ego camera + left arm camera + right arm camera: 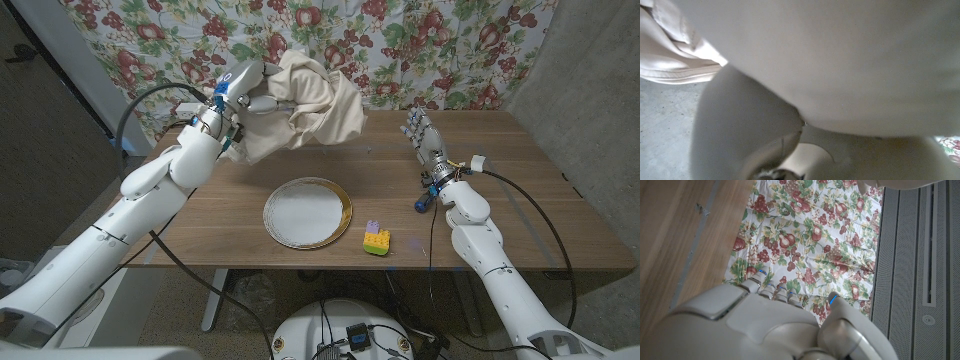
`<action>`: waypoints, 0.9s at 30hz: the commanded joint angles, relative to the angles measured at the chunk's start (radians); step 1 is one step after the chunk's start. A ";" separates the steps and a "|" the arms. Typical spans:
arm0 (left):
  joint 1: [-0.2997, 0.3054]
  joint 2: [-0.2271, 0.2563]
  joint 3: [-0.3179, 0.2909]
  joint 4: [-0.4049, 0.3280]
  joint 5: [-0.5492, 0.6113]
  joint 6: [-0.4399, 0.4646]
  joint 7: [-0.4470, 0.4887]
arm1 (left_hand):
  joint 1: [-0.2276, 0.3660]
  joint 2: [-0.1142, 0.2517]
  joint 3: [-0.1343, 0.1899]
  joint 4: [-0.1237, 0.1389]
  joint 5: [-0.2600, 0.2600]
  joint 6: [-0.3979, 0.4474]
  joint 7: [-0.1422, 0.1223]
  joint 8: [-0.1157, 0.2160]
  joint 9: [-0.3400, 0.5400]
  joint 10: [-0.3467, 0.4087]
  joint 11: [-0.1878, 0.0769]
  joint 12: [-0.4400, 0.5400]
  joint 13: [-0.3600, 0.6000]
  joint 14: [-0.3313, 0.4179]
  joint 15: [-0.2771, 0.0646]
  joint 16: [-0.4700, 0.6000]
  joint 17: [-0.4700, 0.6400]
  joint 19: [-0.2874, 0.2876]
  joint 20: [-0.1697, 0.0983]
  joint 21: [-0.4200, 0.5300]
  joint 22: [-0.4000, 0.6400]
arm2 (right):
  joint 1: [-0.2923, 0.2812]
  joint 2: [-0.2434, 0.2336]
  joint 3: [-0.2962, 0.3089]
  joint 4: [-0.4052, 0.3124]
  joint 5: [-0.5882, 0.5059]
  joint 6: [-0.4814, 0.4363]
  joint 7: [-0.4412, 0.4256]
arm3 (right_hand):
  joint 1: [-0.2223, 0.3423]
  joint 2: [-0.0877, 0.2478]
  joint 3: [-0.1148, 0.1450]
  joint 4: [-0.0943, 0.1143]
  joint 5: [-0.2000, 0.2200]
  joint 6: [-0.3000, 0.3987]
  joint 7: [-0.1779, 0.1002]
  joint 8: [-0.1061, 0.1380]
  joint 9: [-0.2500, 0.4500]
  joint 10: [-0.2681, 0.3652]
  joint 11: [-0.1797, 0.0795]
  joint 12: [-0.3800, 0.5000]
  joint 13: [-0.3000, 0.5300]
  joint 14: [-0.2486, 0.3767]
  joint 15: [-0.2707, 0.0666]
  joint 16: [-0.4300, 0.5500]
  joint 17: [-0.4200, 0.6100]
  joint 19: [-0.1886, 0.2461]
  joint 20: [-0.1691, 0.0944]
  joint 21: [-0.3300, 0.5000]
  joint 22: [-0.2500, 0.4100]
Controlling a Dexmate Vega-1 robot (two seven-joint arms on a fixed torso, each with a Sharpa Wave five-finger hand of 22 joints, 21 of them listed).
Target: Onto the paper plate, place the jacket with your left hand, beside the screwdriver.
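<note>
The paper plate [307,212] lies near the middle of the wooden table [520,200] and serves as the landmark here. It is white with a gold rim and carries nothing. The cream jacket [305,110] hangs bunched in the air behind the plate, toward the far edge of the table and a little to the robot's left, lifted clear of the wood. The left hand [245,92] grips the cloth at its upper left part, its fingers closed into the folds. In the left wrist view the pale jacket [840,65] fabric lies right against the camera, with a seamed edge showing at one corner.

The right hand [420,133] stands well to the robot's right of the plate, near the far side of the table, palm upright and fingers straight and apart, holding nothing. In the right wrist view the palm side of the right hand [770,325] is seen with its fingertips pointing toward a floral cloth [805,245] that hangs behind the table.

A small toy block stack [376,240], purple on yellow on green, sits just to the robot's right of the plate, near the front edge, close to the rim but apart from it
</note>
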 commanded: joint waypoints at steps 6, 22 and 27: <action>-0.004 -0.010 -0.009 0.000 -0.055 -0.075 -0.070 | 0.216 0.225 0.001 0.002 0.007 0.007 -0.004 -0.006 0.005 0.012 -0.001 -0.008 0.008 0.037 -0.068 -0.004 0.012 -0.006 0.001 0.010 -0.008 | 0.001 0.005 0.004 0.007 0.006 0.006 -0.002 | 0.000 0.003 0.009 0.002 0.000 0.002 0.000 0.003 0.003 -0.004 -0.005 -0.001 0.003 0.005 0.001 0.001 0.002 0.008 -0.029 0.002 0.003; 0.004 0.008 -0.022 -0.030 -0.080 -0.114 -0.173 | 0.215 0.226 0.001 0.003 0.007 0.006 -0.004 -0.012 0.006 0.015 -0.002 -0.015 0.013 0.037 -0.068 -0.007 0.024 -0.012 0.001 0.018 -0.022 | 0.002 0.005 0.005 0.006 0.002 0.016 -0.001 | 0.000 0.003 0.009 0.002 0.000 0.003 -0.001 0.004 0.003 -0.003 -0.005 0.000 0.003 0.005 0.000 0.001 0.002 0.009 -0.029 0.002 0.003; 0.006 0.010 -0.025 -0.033 -0.088 -0.123 -0.198 | 0.214 0.226 0.001 0.003 0.007 0.007 -0.007 -0.013 0.006 0.016 -0.002 -0.018 0.015 0.035 -0.068 -0.009 0.028 -0.016 0.002 0.020 -0.026 | 0.002 0.005 0.005 0.005 0.000 0.020 -0.001 | 0.000 0.003 0.009 0.001 0.000 0.003 -0.001 0.003 0.003 -0.003 -0.006 0.000 0.003 0.005 0.000 0.000 0.002 0.009 -0.029 0.002 0.003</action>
